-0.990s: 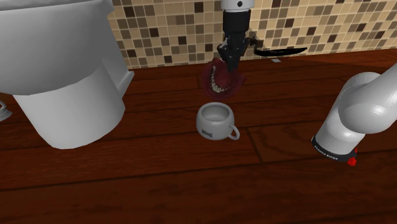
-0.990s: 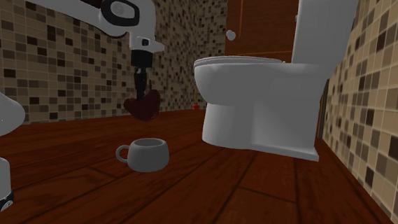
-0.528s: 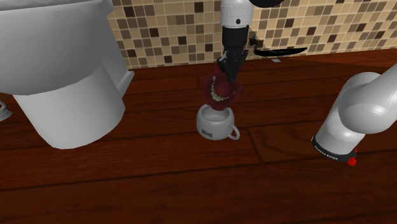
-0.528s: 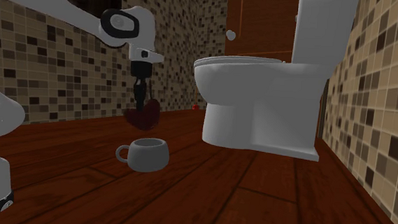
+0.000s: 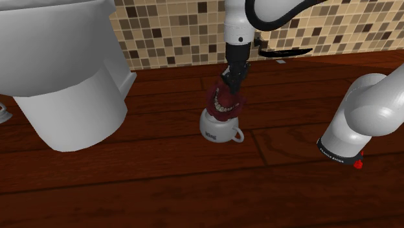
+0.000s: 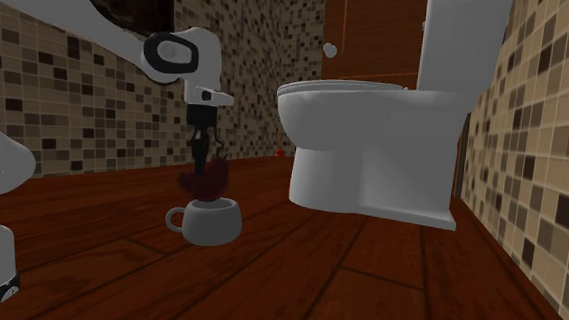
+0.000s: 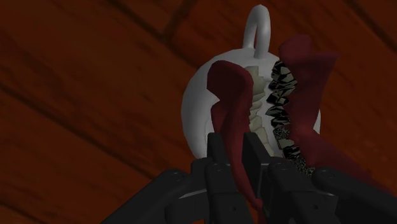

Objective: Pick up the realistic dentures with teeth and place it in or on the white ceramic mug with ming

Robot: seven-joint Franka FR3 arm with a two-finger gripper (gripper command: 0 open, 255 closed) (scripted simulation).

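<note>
Placement stage, to judge from how things lie. Grips the dentures (image 5: 224, 100) by one dark-red gum arch, pinched between the two black fingers (image 7: 217, 167) of the gripper (image 5: 229, 81), drawn almost together with just the gum's thickness between. Hangs them straight over the white mug (image 5: 217, 128), pale teeth facing out in the shoulder view, lower edge down at the rim or just inside it. Cannot tell whether touching the mug's wall. Seen along the hand: lined up over the mug's mouth, handle pointing away from the fingers. With the mug upright on the dark wooden floor (image 5: 162, 188), well apart from the white toilet (image 5: 61, 78) and near the mosaic tile wall (image 5: 168, 29).

Not yet released, so not yet done.

Next, most likely: lower a touch more to seat the dentures inside the rim, then spread the fingers and let go. Calls for staying centred over the opening, with gum arches seemingly almost as broad as the mouth and liable to catch on the rim or tip out over the side. Calls too for a straight lift afterwards, clear of rim and handle, so as not to nudge a mug apt to slide on smooth boards.
</note>
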